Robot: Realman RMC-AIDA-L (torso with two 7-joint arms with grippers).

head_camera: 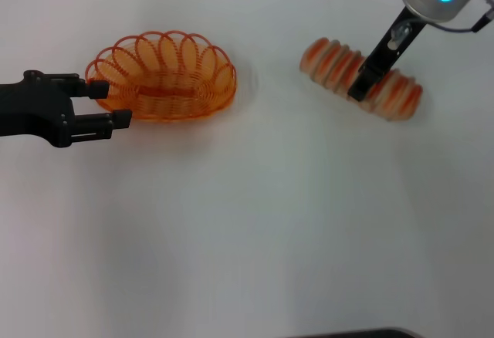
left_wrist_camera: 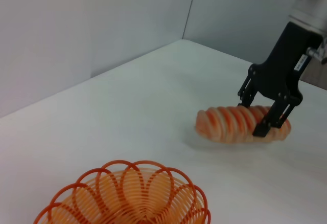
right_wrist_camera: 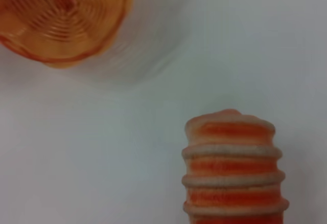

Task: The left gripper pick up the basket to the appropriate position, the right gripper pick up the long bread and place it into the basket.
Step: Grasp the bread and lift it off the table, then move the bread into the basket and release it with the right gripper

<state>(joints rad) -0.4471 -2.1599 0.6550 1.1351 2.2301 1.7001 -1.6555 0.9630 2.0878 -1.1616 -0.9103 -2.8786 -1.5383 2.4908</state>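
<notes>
Black unlabelled left gripper [head_camera: 108, 105] open at oval orange wire basket [head_camera: 164, 77] rim; labelled right gripper [head_camera: 361, 85] straddles soft-looking long striped bread [head_camera: 361, 77] mid-length, jaws closed on it.

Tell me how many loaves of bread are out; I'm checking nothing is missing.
1. The long bread is held just above the white table, on the robot's right of the basket, with the right gripper straddling it. None is in the basket.

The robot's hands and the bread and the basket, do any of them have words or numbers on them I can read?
Small white label on the right gripper: something is printed on it, too small to read.
Left gripper: no writing seen.
Long bread: only stripes, no words.
Basket: none.
</notes>
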